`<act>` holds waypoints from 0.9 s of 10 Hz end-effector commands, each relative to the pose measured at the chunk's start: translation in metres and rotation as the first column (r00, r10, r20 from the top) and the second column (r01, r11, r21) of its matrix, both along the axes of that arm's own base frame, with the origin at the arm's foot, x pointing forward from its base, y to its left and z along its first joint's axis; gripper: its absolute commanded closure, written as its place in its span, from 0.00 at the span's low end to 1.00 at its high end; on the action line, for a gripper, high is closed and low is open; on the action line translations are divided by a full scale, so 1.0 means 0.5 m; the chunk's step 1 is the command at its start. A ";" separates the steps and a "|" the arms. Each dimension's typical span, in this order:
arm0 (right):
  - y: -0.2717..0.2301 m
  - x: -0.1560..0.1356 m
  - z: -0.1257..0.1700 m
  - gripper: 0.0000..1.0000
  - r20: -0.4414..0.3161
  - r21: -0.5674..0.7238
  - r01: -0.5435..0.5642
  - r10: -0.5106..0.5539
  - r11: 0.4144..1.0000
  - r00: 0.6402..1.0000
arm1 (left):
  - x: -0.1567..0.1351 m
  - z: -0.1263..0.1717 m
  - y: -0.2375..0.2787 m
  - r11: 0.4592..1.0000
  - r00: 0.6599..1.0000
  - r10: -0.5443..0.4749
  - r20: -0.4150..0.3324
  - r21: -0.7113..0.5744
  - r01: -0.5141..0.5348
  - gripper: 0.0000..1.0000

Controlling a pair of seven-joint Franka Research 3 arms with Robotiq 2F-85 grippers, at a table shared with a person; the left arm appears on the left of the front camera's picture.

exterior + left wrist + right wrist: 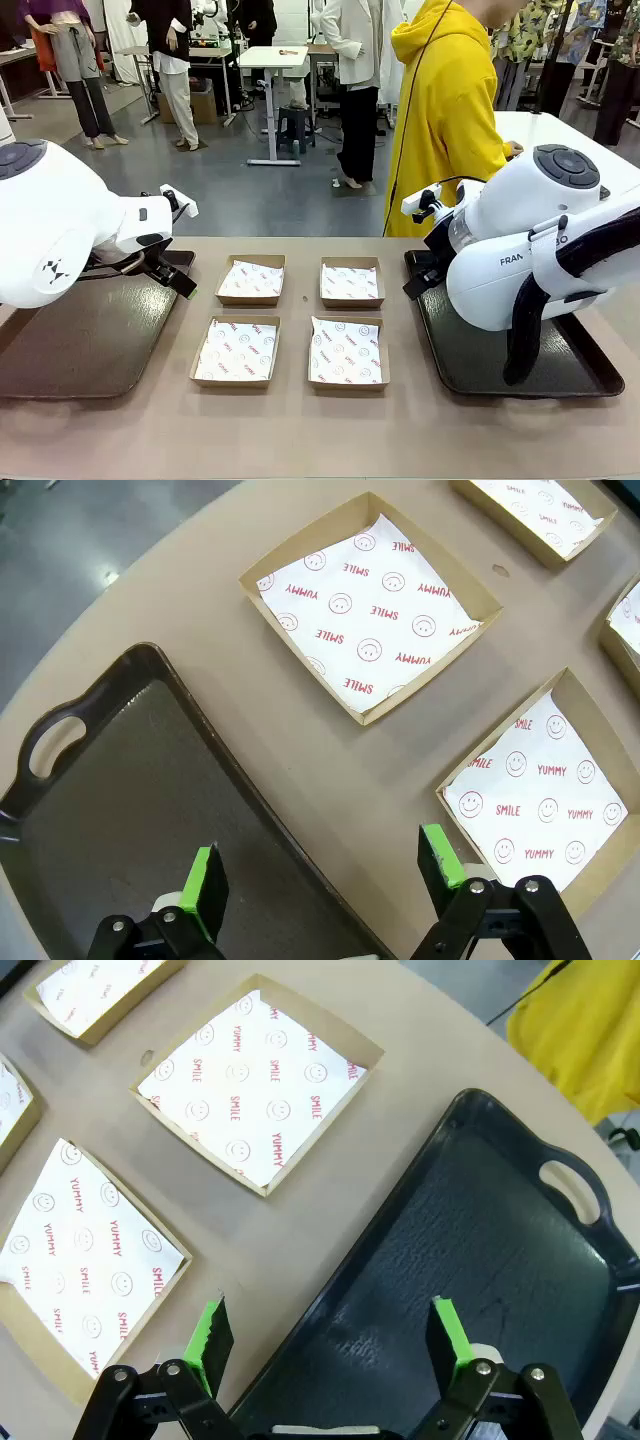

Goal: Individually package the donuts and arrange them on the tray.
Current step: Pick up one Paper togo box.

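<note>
Left gripper [322, 870] hangs with jaws released and nothing between the pads, over the right edge of the left tray [120, 780]. Right gripper [330, 1332] likewise spread and bare, over the left edge of the right tray [480, 1220]. Between the trays, four boxes [232, 382] in a square, each lined with printed paper [238, 350], likely laid ready for packing. Whereabouts of the donuts: cannot tell. Person [450, 110] stands at far side, right
</note>
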State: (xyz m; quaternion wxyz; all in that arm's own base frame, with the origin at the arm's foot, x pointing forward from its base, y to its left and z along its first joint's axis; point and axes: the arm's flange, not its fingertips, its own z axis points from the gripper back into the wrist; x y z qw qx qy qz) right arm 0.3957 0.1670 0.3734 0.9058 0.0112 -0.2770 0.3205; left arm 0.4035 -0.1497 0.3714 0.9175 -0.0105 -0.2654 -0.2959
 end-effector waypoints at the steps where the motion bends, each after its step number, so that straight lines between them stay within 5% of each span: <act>1: 0.000 0.000 0.000 0.00 0.000 0.000 0.000 0.000 1.000 1.000 | 0.000 0.000 0.000 1.000 1.000 0.000 0.000 0.000 0.000 0.00; 9: 0.000 0.000 0.000 0.00 0.000 0.000 0.000 0.000 1.000 1.000 | 0.000 0.000 0.000 1.000 1.000 0.000 0.000 0.000 0.000 0.00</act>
